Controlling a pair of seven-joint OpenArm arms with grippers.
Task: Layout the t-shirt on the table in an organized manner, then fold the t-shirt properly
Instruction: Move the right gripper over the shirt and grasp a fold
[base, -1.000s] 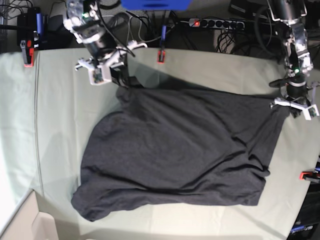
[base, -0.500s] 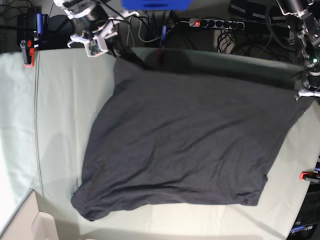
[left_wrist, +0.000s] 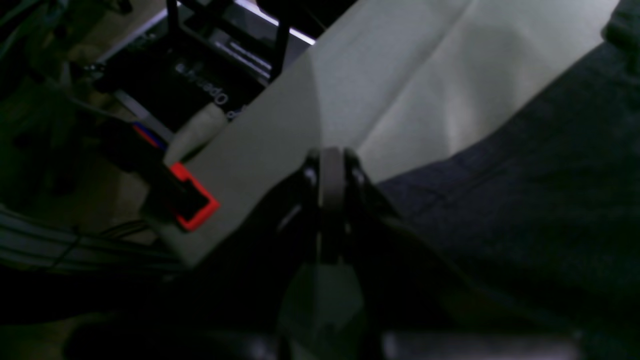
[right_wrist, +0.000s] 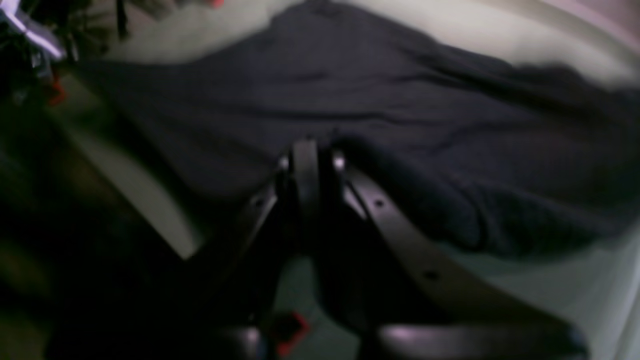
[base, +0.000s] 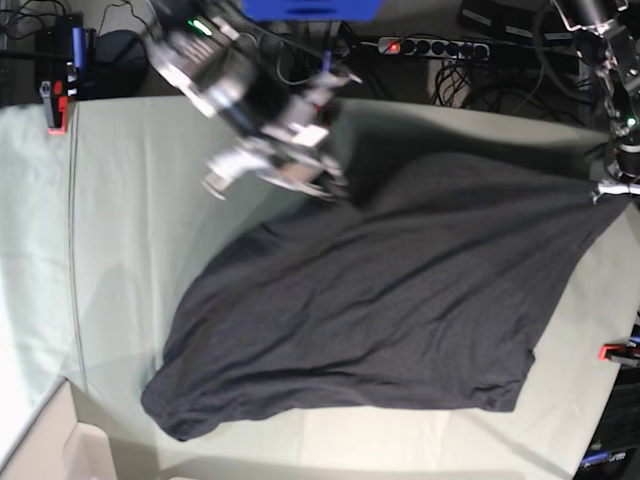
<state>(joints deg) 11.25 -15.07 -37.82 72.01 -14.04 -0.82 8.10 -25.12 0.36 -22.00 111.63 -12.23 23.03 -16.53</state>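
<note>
Two grippers clamp adjacent corners of the t-shirt (base: 370, 300), which lies spread, plain side up, across the table (base: 130, 200). The right gripper (base: 320, 180), jaws closed on cloth, appears blurred; the left gripper (base: 608, 188) pinches the corner at the table's edge. Risk: uneven pulling could bunch the fabric or slip a corner free.

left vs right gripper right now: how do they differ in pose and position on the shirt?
The left gripper sits at the table's side edge, pinning a t-shirt corner out wide; the right gripper is inboard, over the cloth. The left gripper looks sharp in the base view; the right gripper is motion-blurred. The left gripper's shirt edge runs taut; the right gripper's end bunches into folds. Shared: both are shut on the t-shirt.
</note>
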